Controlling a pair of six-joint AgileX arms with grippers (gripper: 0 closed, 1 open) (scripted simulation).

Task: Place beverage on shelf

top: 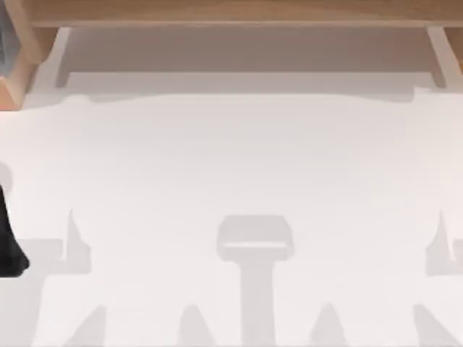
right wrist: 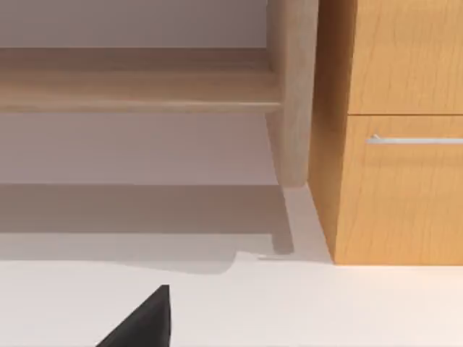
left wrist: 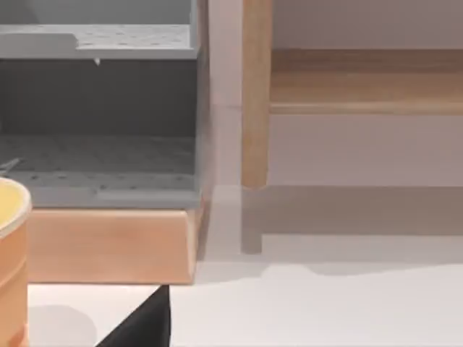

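Beverage (left wrist: pixel 10 260), orange-tan cylinder with paler yellow round top, stands nearest the left wrist camera, upright on the white bench (top: pixel 239 159) at the left side, in front of a light wooden plinth (left wrist: pixel 108 244) that carries a grey pegboard cabinet (left wrist: pixel 98 116). Bench: largest item, white, bare across its middle in the top view apart from cast shadows. Shelf (top: pixel 239 13): long light-brown board along the far edge of the bench, raised on wooden uprights (left wrist: pixel 255 94) at left and right; nothing is seen standing on the stretches of board visible in the wrist views. Wooden drawer cabinet (right wrist: pixel 394 130) with a metal bar handle stands just beside the shelf's right upright. Left arm (top: pixel 9 238): a dark shape at the far left edge of the top view, near side; a dark part of the left hand (left wrist: pixel 141 322) shows in its wrist view, beside the beverage but apart from it, and whether its fingers are apart or together cannot be told. Right hand (right wrist: pixel 141 322): a dark tip over the bench facing the shelf's right end; finger state likewise cannot be told. Progress, as judged: early stage. Beverage not yet grasped or lifted; approach, grasp, carry to the far board and release all appear to remain.
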